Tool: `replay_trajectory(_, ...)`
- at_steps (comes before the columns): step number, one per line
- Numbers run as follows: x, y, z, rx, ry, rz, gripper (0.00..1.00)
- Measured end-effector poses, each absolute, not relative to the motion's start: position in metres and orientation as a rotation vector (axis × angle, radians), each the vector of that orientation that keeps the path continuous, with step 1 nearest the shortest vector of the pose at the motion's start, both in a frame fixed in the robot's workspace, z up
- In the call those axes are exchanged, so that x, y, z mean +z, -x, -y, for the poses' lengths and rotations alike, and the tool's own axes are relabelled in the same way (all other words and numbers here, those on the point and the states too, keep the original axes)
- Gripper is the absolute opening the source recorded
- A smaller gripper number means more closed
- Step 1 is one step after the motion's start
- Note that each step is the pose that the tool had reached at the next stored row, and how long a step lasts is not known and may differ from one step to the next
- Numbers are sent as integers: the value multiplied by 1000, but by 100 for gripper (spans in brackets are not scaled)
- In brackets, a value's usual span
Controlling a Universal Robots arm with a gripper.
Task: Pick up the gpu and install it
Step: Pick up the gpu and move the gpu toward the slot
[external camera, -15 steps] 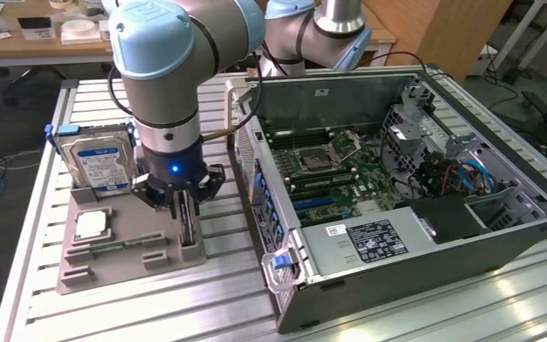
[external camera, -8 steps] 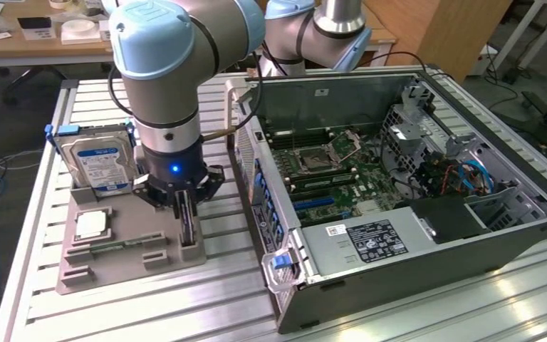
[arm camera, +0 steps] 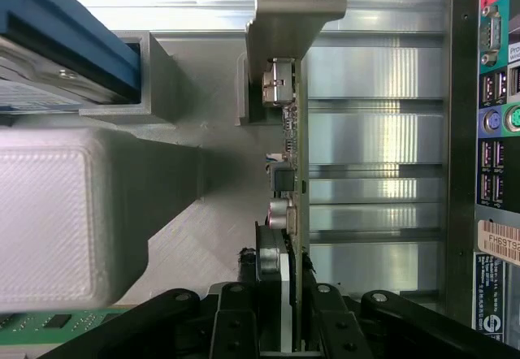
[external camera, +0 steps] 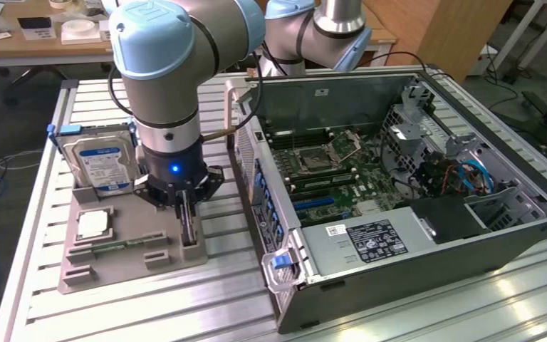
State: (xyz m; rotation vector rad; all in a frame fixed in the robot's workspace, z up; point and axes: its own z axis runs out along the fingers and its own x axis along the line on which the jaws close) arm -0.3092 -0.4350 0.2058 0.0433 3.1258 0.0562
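Note:
The gpu (external camera: 191, 226) stands on its long edge in a slot of the grey holder tray (external camera: 122, 271), a thin dark card. In the wrist view the gpu (arm camera: 290, 156) runs away from the camera, with its silver bracket (arm camera: 284, 10) at the far end. My gripper (external camera: 187, 208) has come straight down over it. Its black fingers (arm camera: 237, 318) straddle the card's near end, one on each face, closed on it, so the gripper (arm camera: 286, 314) holds the card, which still stands in the slot.
A silver hard drive (external camera: 97, 160) with a blue-white label stands at the tray's far end. A processor (external camera: 93, 224) and a green memory stick (external camera: 112, 246) lie on the tray. The open computer case (external camera: 397, 178) sits to the exterior view's right, its rear ports (arm camera: 496, 131) close by.

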Motion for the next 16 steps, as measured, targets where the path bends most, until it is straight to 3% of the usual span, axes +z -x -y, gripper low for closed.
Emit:
replay_trajectory(9, 206, 309, 435, 56, -43, -3126, 28)
replay_trajectory(16, 220, 309, 435, 87, -44, -3125, 28)
